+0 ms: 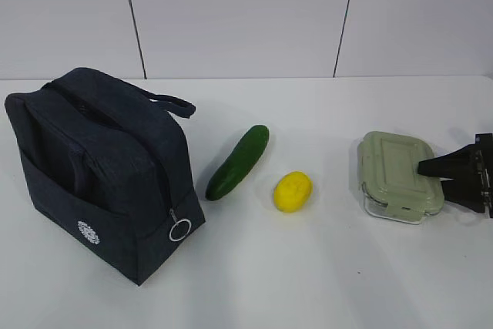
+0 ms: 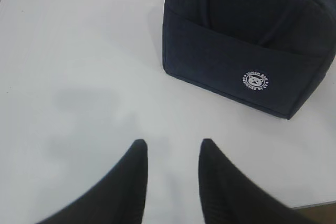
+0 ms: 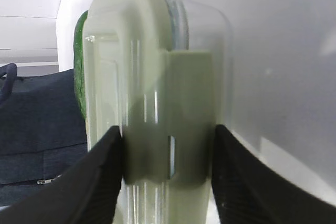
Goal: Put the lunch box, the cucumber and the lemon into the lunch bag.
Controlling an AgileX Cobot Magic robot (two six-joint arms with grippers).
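While the lunch bag (image 1: pixel 100 171) stands upright near the left edge of the white table (image 1: pixel 308 283), the other three things lie in a loose row to its right. The bag is dark navy, with a strap handle arching over its top, a silver ring pull (image 1: pixel 179 229) hanging at its front right corner and a small white round logo (image 1: pixel 88 232) low on its front face. Just beside it lies the cucumber (image 1: pixel 238 162), dark green, slanting from near the bag's lower corner up toward the table's far edge. The lemon (image 1: pixel 293 191), bright yellow, rests close to the cucumber's right, apart from it. Well to the right, near the table's right edge, sits the lunch box (image 1: pixel 399 176), clear glass under a pale green clip lid.

The right gripper (image 3: pixel 168 156) reaches in from the right edge and pinches the lunch box: in the right wrist view its two black fingers (image 3: pixel 102 182) press against either side of the lid clip, with the pale green lid filling the gap between them. The cucumber's green skin shows behind the box there.

The left gripper (image 2: pixel 173 153) hangs over bare table in front of the bag, its dark fingers (image 2: pixel 134 182) spread apart with nothing between them; the bag's logo side faces it.
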